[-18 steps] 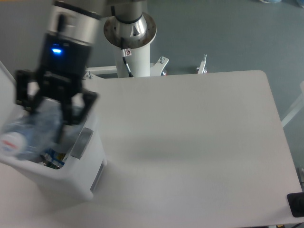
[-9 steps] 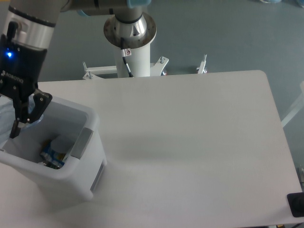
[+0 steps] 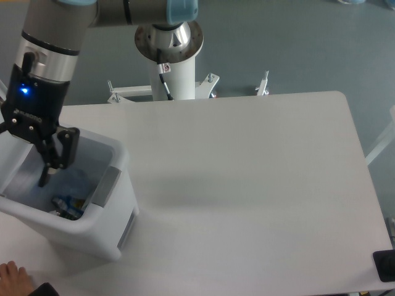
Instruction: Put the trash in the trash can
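The trash can [image 3: 117, 237] is a white boxy bin at the table's left edge, with a grey panel [image 3: 105, 185] on its front rim. My gripper [image 3: 57, 161] hangs over the bin's opening with its dark fingers [image 3: 46, 168] pointing down inside, open, and nothing shows between them. A faint bluish translucent shape [image 3: 79, 180], seemingly the clear bottle of the trash, lies inside the bin just right of the fingers. A small dark blue and yellow item [image 3: 65, 205] rests at the bin's bottom.
The arm's white base column [image 3: 170, 55] stands behind the table's far edge. A person's hand [image 3: 13, 279] shows at the bottom left corner. A black object [image 3: 384, 266] sits at the table's front right corner.
The gripper carried the bottle above the bin, swung left, and has come back lower over the opening. The bottle is no longer between the fingers. A hand has appeared at bottom left.
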